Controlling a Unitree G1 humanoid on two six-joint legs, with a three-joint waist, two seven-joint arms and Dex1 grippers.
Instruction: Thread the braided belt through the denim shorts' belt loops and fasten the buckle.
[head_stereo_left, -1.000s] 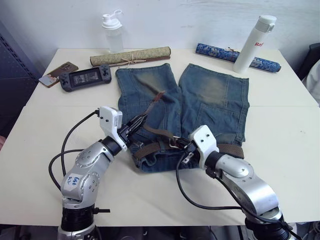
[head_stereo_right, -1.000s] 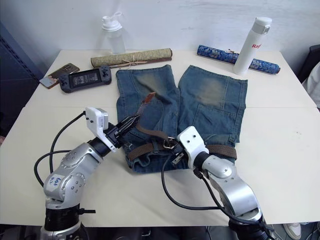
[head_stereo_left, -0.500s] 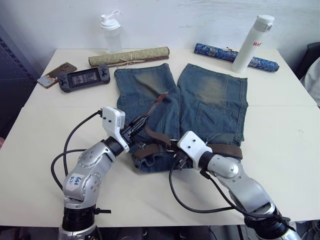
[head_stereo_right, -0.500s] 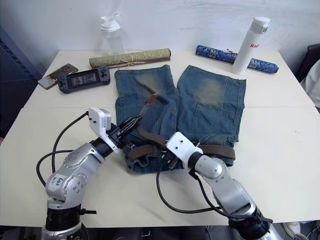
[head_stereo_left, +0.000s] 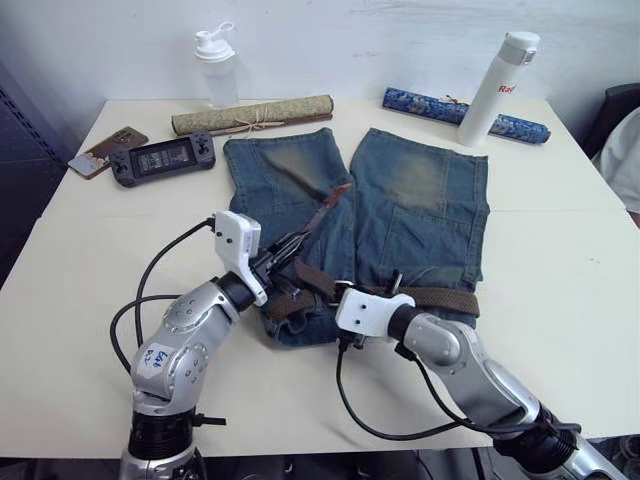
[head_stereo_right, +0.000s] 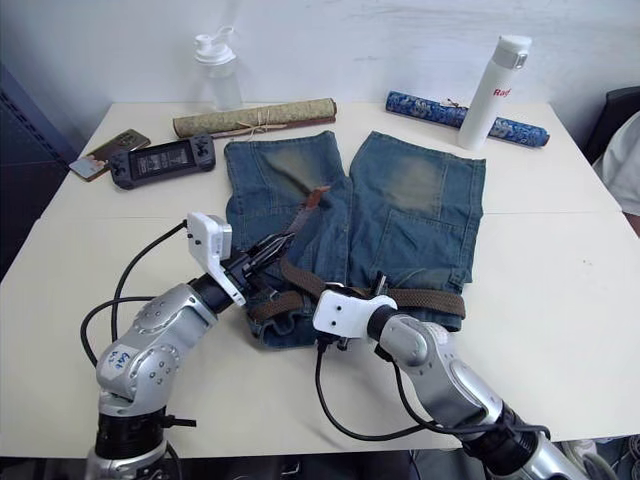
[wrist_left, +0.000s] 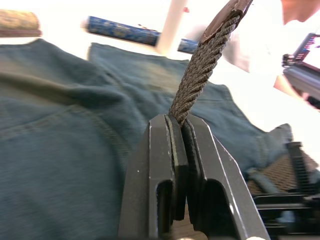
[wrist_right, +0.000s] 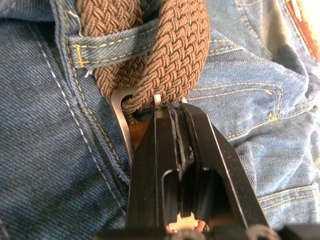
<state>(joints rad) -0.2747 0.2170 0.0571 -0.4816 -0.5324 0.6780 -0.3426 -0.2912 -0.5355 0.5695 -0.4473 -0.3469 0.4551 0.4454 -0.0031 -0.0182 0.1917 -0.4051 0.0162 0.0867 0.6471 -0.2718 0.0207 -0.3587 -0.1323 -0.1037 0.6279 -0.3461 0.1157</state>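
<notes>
The denim shorts (head_stereo_left: 390, 215) lie flat mid-counter (head_stereo_left: 560, 260), the braided belt (head_stereo_left: 440, 298) along their near waistband. The left end effector (wrist_left: 181, 131) is clenched on the belt's tail; the right end effector (wrist_right: 176, 117), clenched, pinches the buckle (wrist_right: 120, 107). Judgement: pull the tail taut and steady the buckle. The white bottle (head_stereo_left: 495, 75), far right, reads "Ra".

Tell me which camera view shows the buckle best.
The right wrist view: the buckle's silver frame sits close up at the right gripper's fingertips, with the braided belt passing through it over a belt loop. In the eye views the right gripper hides that spot. The left wrist view shows the left gripper clamping the strap.
</notes>
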